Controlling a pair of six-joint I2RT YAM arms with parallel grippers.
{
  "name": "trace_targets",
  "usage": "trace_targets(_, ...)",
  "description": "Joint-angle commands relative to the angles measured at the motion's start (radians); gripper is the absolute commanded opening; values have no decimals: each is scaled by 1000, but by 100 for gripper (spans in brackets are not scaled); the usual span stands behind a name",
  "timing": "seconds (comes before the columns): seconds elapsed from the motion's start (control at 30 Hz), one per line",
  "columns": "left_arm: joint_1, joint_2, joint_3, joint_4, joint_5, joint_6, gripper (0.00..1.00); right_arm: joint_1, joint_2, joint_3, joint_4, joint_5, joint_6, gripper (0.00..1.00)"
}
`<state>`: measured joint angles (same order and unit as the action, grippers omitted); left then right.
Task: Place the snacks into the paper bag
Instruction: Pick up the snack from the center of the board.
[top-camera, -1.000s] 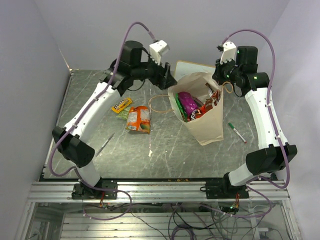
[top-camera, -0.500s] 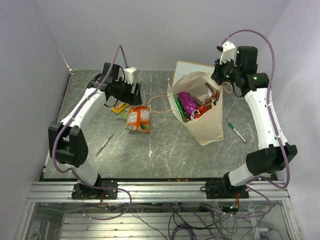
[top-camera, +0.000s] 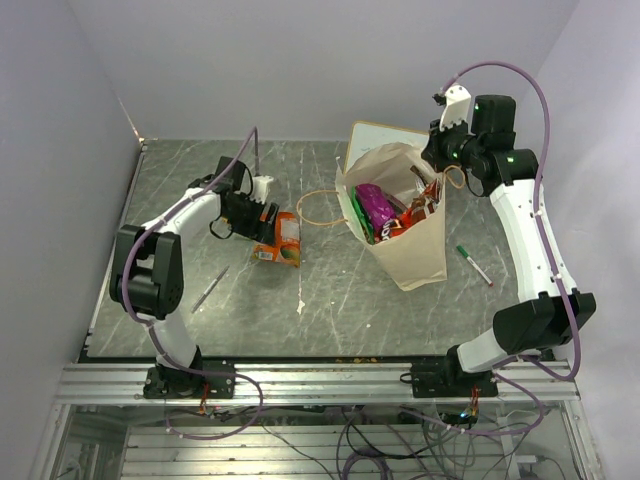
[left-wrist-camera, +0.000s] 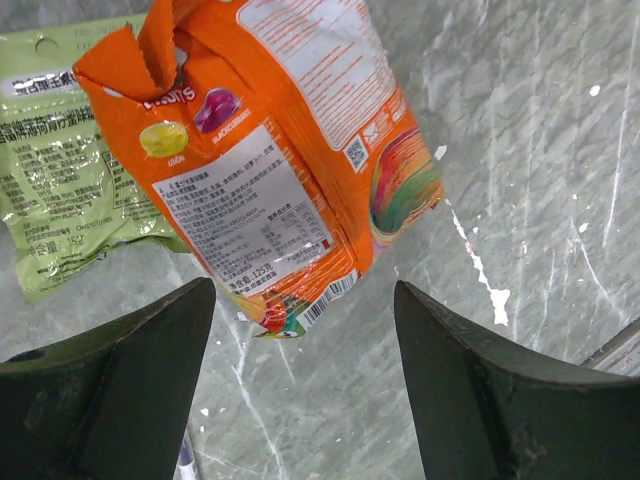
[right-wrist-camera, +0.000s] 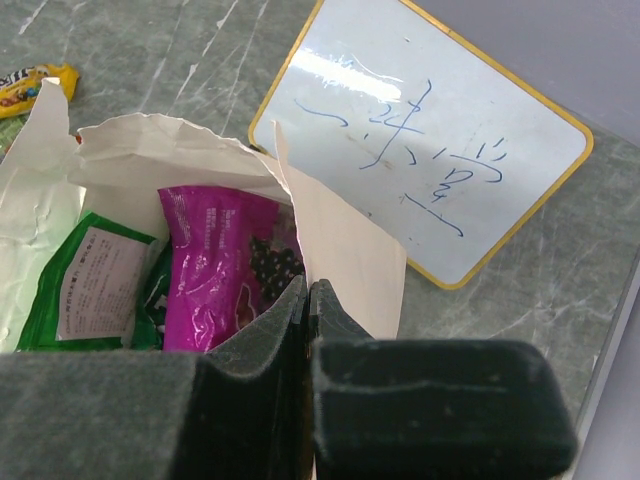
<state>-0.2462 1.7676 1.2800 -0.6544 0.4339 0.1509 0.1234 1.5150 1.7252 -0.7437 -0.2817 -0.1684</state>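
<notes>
Two wide-spread fingers of the left gripper (left-wrist-camera: 300, 300) are hanging above the orange packet (left-wrist-camera: 270, 170), whose lower end is showing between them. A green packet (left-wrist-camera: 55, 190) is lying beyond its left finger. The right gripper (right-wrist-camera: 308, 295) is pinching the paper bag (right-wrist-camera: 345, 255) rim, a purple packet (right-wrist-camera: 215, 265) sitting inside just ahead.

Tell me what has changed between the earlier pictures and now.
The left gripper swung left from the paper bag and came down; its open jaws now hang over the orange packet, nothing gripped. The right gripper stayed shut on the bag's rim. Nothing else moved.
</notes>
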Motion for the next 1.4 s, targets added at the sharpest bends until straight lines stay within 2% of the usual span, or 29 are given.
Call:
trace_targets(0.0, 13, 0, -35, 27, -22, 19, 82, -4, -24, -13, 25, -16, 9, 0)
trace_targets(0.27, 16, 39, -65, 35, -18, 9, 79, -4, -18, -14, 24, -25, 10, 0)
trace_targets(0.5, 18, 75, -63, 54, 6, 0, 71, -4, -19, -21, 26, -27, 9, 0)
trace_targets(0.7, 18, 100, -45, 59, 29, -5, 52, -4, -11, -17, 24, -34, 9, 0)
trace_targets(1.07, 18, 48, 34, -20, 76, 73, 10, -4, -2, -5, 18, -39, 9, 0)
trace_targets(1.37, 18, -119, 149, -152, 139, 157, 7, -4, -1, -3, 19, -63, 3, 0)
